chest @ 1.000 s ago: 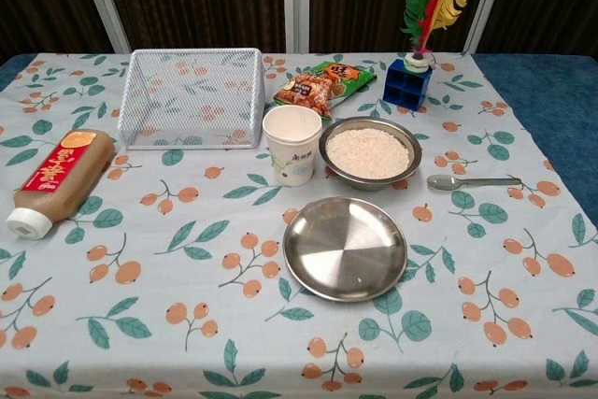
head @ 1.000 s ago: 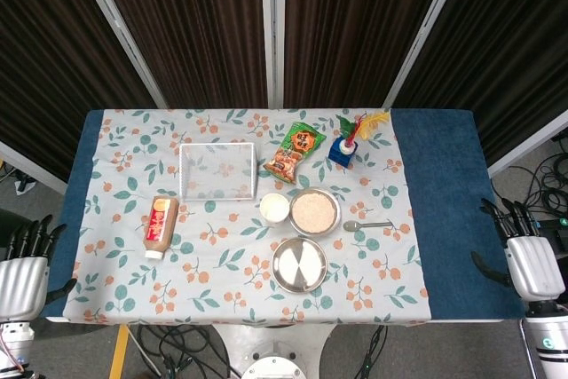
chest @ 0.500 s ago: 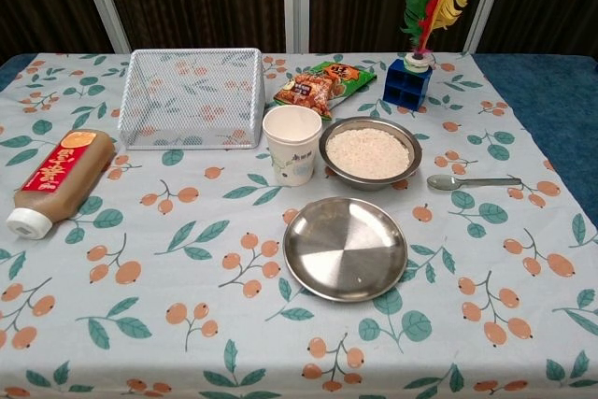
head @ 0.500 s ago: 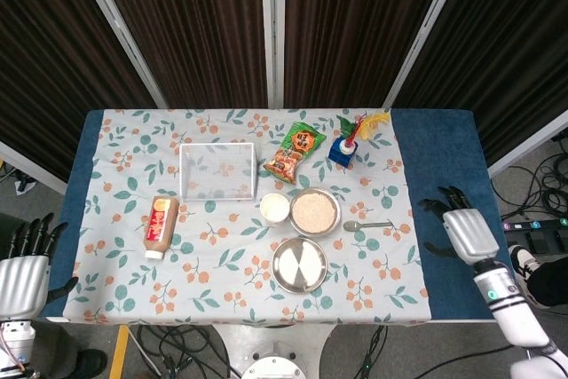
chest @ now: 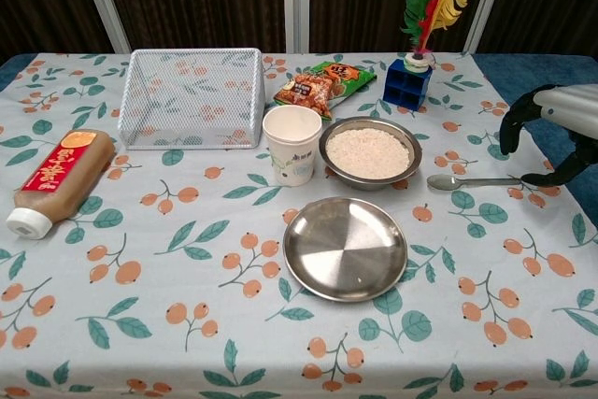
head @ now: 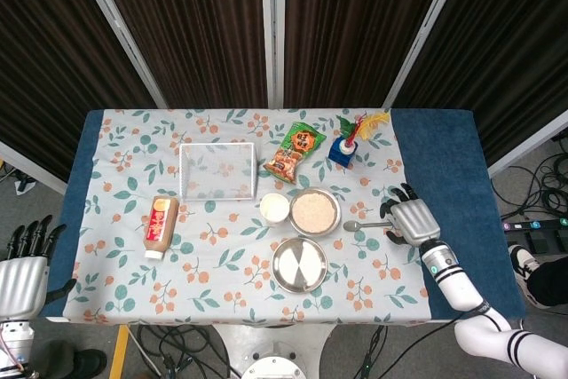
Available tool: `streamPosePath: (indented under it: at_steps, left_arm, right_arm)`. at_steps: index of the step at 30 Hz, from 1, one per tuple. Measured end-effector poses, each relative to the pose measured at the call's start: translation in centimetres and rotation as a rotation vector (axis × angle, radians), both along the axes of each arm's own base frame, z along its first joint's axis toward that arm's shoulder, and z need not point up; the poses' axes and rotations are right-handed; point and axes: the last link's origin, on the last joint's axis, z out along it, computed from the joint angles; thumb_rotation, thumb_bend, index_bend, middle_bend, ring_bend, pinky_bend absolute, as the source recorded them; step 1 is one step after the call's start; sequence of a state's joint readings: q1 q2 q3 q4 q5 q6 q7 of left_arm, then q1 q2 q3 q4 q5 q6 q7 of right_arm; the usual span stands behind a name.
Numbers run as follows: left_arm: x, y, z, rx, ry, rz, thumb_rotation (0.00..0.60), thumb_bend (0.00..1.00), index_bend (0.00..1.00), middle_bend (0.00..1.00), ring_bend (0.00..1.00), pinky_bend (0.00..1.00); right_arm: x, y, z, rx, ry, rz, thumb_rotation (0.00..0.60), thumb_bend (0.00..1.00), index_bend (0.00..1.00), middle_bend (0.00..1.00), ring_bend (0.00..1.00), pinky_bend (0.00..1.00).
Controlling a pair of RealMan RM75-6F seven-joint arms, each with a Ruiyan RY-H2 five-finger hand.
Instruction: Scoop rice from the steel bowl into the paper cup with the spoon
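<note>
A steel bowl (head: 314,212) (chest: 369,152) full of rice sits mid-table, with a white paper cup (head: 275,209) (chest: 291,143) upright just to its left. A metal spoon (head: 366,225) (chest: 470,181) lies flat on the cloth right of the bowl, handle pointing right. My right hand (head: 410,220) (chest: 553,128) hovers at the spoon's handle end, fingers spread and empty, above the handle tip. My left hand (head: 22,272) stays off the table's left edge, fingers apart, holding nothing.
An empty steel plate (head: 299,264) (chest: 346,248) lies in front of the bowl. A white mesh basket (chest: 192,95), a snack bag (chest: 322,85), a blue holder with feathers (chest: 408,79) and a lying sauce bottle (chest: 54,179) stand around.
My right hand has swung in from beyond the table's right edge to over the cloth beside the spoon's handle. The left hand and all objects stayed put.
</note>
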State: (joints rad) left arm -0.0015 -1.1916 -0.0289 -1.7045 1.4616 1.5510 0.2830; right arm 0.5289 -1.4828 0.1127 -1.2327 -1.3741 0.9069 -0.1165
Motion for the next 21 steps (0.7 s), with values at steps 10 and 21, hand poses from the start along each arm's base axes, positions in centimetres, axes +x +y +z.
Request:
streamPosePath:
  at_steps: [10,21]
  left_arm:
    - [-0.2,0.1,-0.1,-0.002,0.0,0.007,0.6,0.14,0.21,0.14,0.07,0.07]
    - [-0.5,0.2,-0.3,-0.008,-0.005,0.013,0.6,0.14,0.21,0.14,0.07,0.07]
  right_arm:
    - [0.0,-1.1,-2.7,0.032,0.045,0.005,0.6,0.22,0.47,0.46,0.17,0.06]
    - [0.3,-1.9,-3.5,0.052,0.072,0.013,0.6,0.23,0.47,0.49,0.18,0.06]
